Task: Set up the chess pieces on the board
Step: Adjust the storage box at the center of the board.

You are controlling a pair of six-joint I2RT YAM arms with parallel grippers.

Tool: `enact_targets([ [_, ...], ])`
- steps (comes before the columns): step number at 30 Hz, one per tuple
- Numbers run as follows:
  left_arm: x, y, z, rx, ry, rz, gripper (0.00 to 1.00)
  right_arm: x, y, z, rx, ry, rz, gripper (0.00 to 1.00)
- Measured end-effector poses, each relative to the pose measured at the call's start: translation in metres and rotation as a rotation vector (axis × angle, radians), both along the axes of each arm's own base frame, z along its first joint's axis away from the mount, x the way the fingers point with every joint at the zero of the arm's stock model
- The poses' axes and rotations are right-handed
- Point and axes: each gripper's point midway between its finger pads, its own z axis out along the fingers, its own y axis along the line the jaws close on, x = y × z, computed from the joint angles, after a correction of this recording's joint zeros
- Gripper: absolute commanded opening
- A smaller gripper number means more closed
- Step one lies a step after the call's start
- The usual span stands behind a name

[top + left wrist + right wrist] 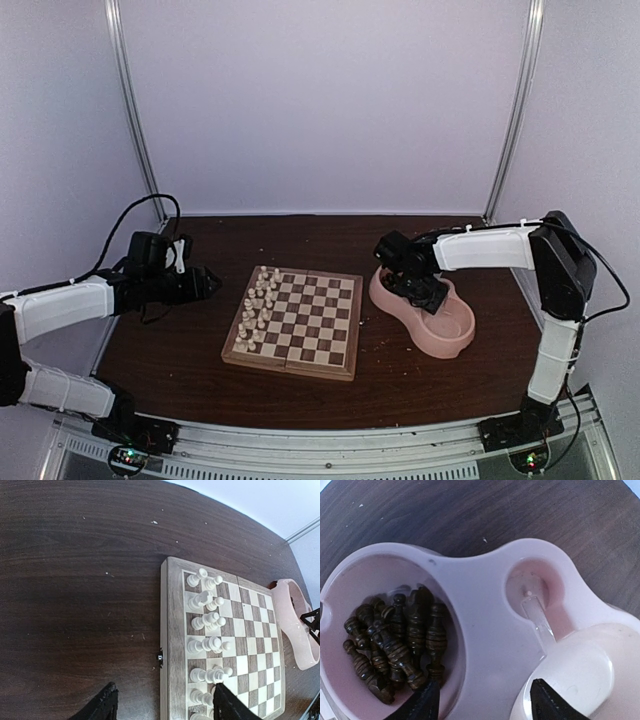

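- Your right end effector hangs released over the pink bowl; the dark pieces lie heaped inside, so you risk snagging two.
- Your left end effector is released near the board; the crowded cream pieces topple easily.

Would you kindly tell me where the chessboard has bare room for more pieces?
The checkered wooden chessboard is bare from the cream wooden pieces across to its rim beside the pink double bowl. The two files nearest the left arm are crowded.

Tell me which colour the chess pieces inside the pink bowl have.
The pieces are dark brown; the right wrist view shows them best.
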Motion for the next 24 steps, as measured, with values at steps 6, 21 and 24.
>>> enact_targets([
  [6,0.0,0.001,0.003,0.001,-0.009,0.005,0.66,0.005,0.0,0.002,0.019,-0.021,0.003,0.43],
  [21,0.0,0.0,0.003,-0.002,-0.009,0.001,0.65,-0.009,-0.027,0.005,0.01,0.054,0.303,0.43],
  [24,0.0,-0.001,0.003,-0.005,-0.008,-0.003,0.65,-0.014,-0.022,0.016,0.039,0.041,0.446,0.47],
])
